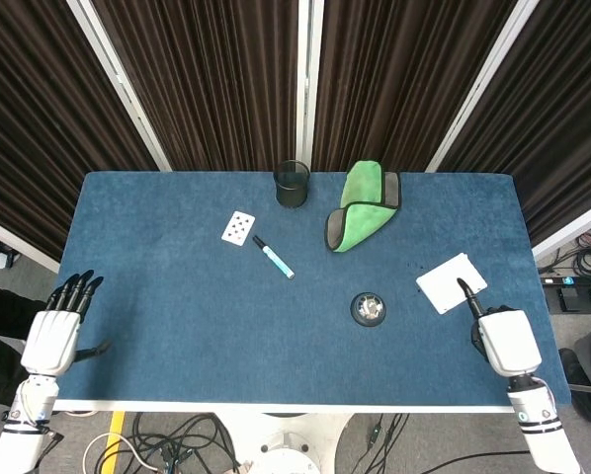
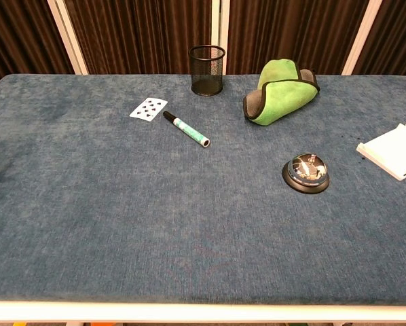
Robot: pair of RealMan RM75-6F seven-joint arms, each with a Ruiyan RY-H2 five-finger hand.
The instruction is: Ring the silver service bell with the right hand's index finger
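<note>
1. The silver service bell (image 1: 369,308) sits on the blue counter (image 1: 177,316), right of centre and towards the near edge. A white pad (image 1: 452,282) lies to its right and a folded green cloth (image 1: 360,218) further back.
2. The right hand (image 1: 503,336) hovers at the counter's near right corner, well apart from the bell. One finger points forward over the near edge of the white pad; the rest are curled in and it holds nothing.
3. The step in hand appears to be the approach. The right hand should travel left towards the bell, keeping the pointing finger extended and the others tucked so only that fingertip meets the button.
4. The hand should pass over the pad without dragging it.
5. The fingertip should come down squarely on the bell's top button; an off-centre push could slide the bell instead.
6. The left hand (image 1: 52,336) rests at the near left corner, fingers extended and empty, and need not move.
</note>
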